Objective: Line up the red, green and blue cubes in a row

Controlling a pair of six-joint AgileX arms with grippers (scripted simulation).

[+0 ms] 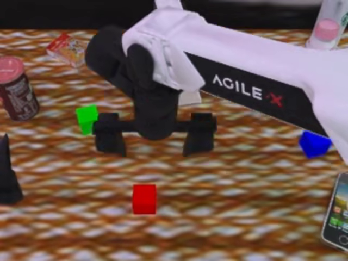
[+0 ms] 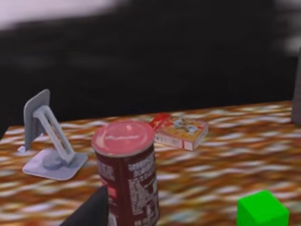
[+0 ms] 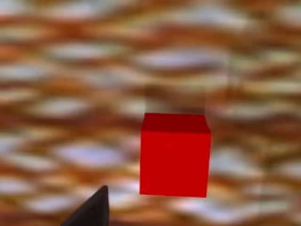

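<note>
My right arm reaches in from the right across the middle of the desk, and its hand hangs with its two black fingers spread wide and nothing between them. The red cube sits on the desk nearer the front edge than that hand, apart from both fingers; the right wrist view shows it standing alone on the patterned surface. The green cube rests just beside the hand's left finger; whether they touch, I cannot tell. The blue cube lies far to the right, next to the white arm. My left hand stays at the desk's left edge, and I cannot tell how its fingers stand. A dark red can with a pink lid stands behind it, a small printed packet farther back, and a phone at the right edge.
</note>
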